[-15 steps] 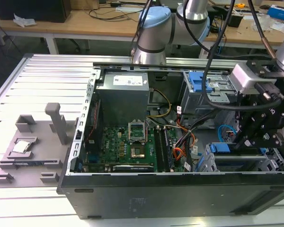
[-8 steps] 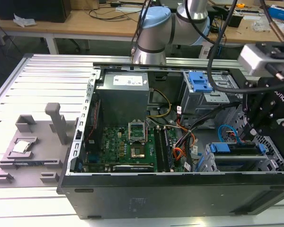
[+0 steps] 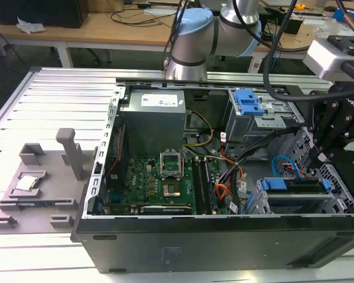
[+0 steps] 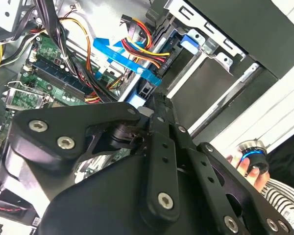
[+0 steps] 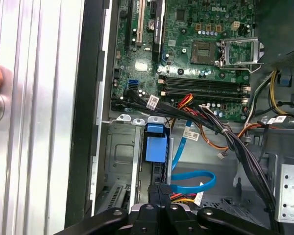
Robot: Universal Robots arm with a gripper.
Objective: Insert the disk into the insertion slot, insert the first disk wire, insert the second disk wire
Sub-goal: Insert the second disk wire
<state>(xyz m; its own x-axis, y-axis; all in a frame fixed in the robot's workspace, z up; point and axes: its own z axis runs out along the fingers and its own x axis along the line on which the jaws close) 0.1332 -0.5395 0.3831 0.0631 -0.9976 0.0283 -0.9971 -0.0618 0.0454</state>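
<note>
Exterior view: the disk (image 3: 295, 186) is standing on edge in the slot (image 3: 336, 177), just below the gripper (image 3: 316, 163). It is showing a dark edge framed by a bright blue carrier, and the slot around it is silver perforated sheet metal. In the first wrist view the carrier's blue end (image 5: 155, 142) is sitting just ahead of the gripper (image 5: 160, 193), with a blue cable (image 5: 196, 178) looping beside it. The gripper is clenched shut.

From the exterior view's left, well apart from the gripper, a grey fixture (image 3: 35, 183) is resting on the ribbed aluminium table (image 3: 59, 94). Nearer the gripper, the open case (image 3: 165, 247) is exposing the green board (image 3: 159, 183) and a grey power supply (image 3: 153, 112). Wooden benches (image 3: 106, 29) are standing behind the arm (image 3: 192, 41).

In the second wrist view a hand (image 4: 245, 165) with a striped sleeve (image 4: 279, 196) is gripping a knob (image 4: 252, 152) beyond the case.
</note>
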